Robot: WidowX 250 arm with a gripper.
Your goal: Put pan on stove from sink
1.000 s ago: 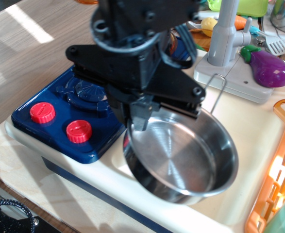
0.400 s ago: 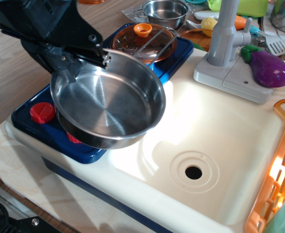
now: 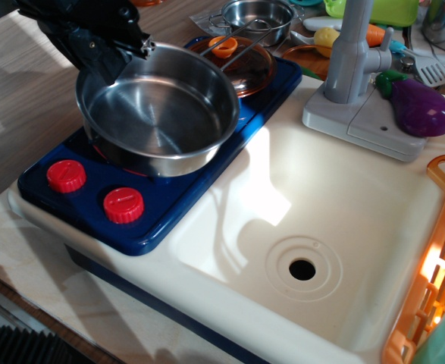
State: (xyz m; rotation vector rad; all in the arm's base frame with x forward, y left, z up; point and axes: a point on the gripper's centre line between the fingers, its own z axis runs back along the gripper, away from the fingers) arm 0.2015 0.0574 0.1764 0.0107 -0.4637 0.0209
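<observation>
My black gripper grips the far-left rim of the wide shiny stainless-steel pan, jaws pinched on the rim edge. A rim hold keeps the bowl level and leaves the underside free to seat. The pan sits over the near burner of the dark blue plastic stove, slightly tilted toward me; I cannot tell whether its base touches the burner or hangs just above it. Its thin wire handle points away, toward the back of the stove.

The cream-white plastic sink holds nothing; drain hole bare. My judgement: carry is done, what remains is lowering flat and letting go.

Surroundings:
- orange transparent lid with a knob on the far burner, just beside the pan's far rim; the wire handle crosses above it. Closest obstruction if I shift backward.
- small two-handled steel pot behind the stove, apart.
- two red round knobs in front of the pan, uncovered.
- grey faucet and purple toy eggplant to the right, well apart.
- orange dish rack at the sink's far right.
</observation>
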